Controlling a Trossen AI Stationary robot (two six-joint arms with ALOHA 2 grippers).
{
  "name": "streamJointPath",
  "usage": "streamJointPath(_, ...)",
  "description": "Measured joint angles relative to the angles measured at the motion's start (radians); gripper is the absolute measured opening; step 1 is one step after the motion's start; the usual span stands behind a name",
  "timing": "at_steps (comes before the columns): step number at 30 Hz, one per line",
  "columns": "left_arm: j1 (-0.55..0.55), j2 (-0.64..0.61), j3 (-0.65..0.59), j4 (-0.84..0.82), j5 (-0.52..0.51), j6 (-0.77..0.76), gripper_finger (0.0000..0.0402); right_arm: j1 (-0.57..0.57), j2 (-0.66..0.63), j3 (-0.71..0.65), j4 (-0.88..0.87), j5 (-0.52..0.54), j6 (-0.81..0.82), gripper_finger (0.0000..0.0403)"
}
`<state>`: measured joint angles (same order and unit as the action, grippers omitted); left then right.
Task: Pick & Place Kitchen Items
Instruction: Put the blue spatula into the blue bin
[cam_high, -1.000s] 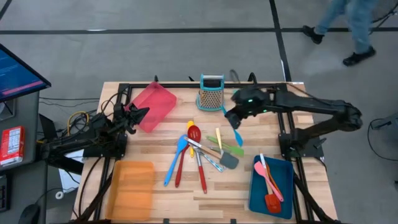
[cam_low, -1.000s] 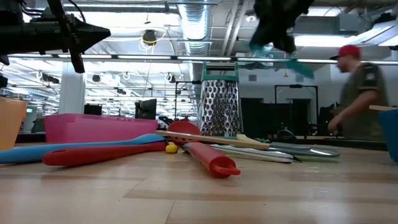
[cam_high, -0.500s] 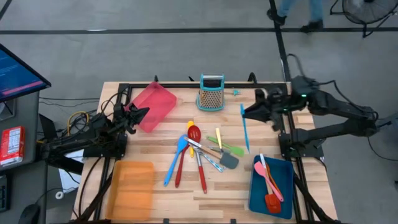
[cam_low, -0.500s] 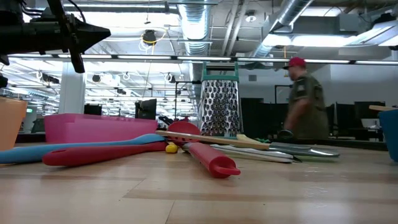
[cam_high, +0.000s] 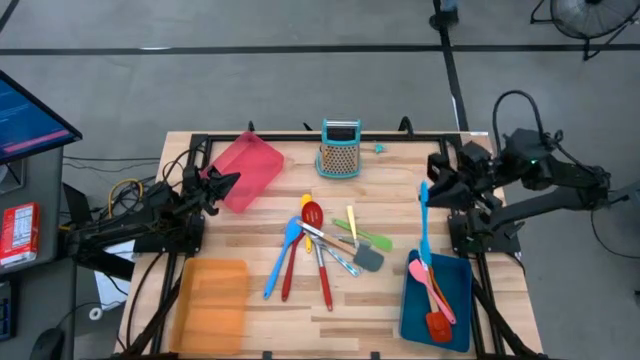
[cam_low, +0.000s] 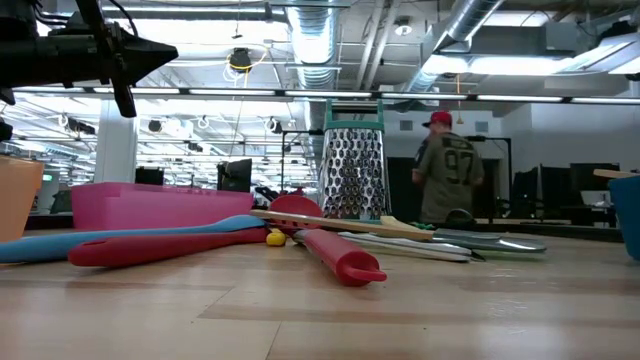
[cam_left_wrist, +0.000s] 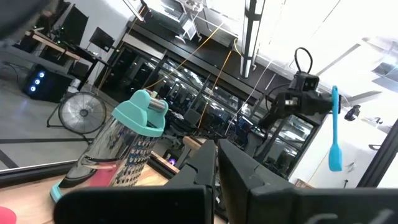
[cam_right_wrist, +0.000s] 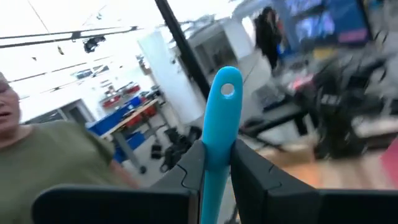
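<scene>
My right gripper (cam_high: 428, 192) is high over the table's right side, shut on a light-blue spatula (cam_high: 425, 228). The left wrist view shows the spatula (cam_left_wrist: 334, 127) hanging blade down. A pile of spoons, spatulas and cutlery (cam_high: 325, 240) lies flat in the middle of the table. Two pink and red spatulas (cam_high: 437, 295) lie in the blue tray (cam_high: 412, 310) at the near right. My left gripper (cam_high: 230, 183) waits shut by the table's left side, beside the pink tray (cam_high: 247, 170), holding nothing. My right gripper pinches the blue spatula's handle (cam_right_wrist: 219, 134) between its two fingers, close to the end with the hanging hole (cam_right_wrist: 227, 91), which sticks out past the fingertips. The fingers point level and lie across the handle. The spatula hangs lifted clear, its blade (cam_left_wrist: 335, 160) lowest.
A teal-framed grater (cam_high: 340, 150) stands at the far middle. An orange tray (cam_high: 212, 305) lies at the near left. The dark frame rails (cam_high: 462, 215) run along the table's sides. In the low view a person (cam_low: 445, 180) walks in the room beyond the table.
My right gripper has risen and swung from beside the grater toward the table's right edge, tipping up to level and carrying the blue spatula. The spatula now hangs over the blue tray's far end. The person beyond the table has walked across.
</scene>
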<state>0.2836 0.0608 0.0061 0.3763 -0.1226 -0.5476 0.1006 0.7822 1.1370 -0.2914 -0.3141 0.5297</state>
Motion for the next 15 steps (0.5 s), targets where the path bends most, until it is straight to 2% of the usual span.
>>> streamJointPath(3,0.000,0.000,0.000,0.000,0.000,0.000,0.0002,0.044,0.003,0.000,-0.123,0.011,0.085,0.0052)
streamJointPath(5,0.000,0.000,0.000,0.000,0.000,0.000,0.0002,0.084,0.011,0.000,-0.236,0.060,0.153,0.0052)
streamJointPath(9,0.000,0.000,0.000,0.000,0.000,0.000,0.0002,0.177,0.019,0.000,-0.480,0.209,0.305,0.0052)
streamJointPath(15,0.000,0.000,0.000,0.000,0.000,0.000,0.0002,0.316,0.025,0.000,-0.785,0.478,0.614,0.0052)
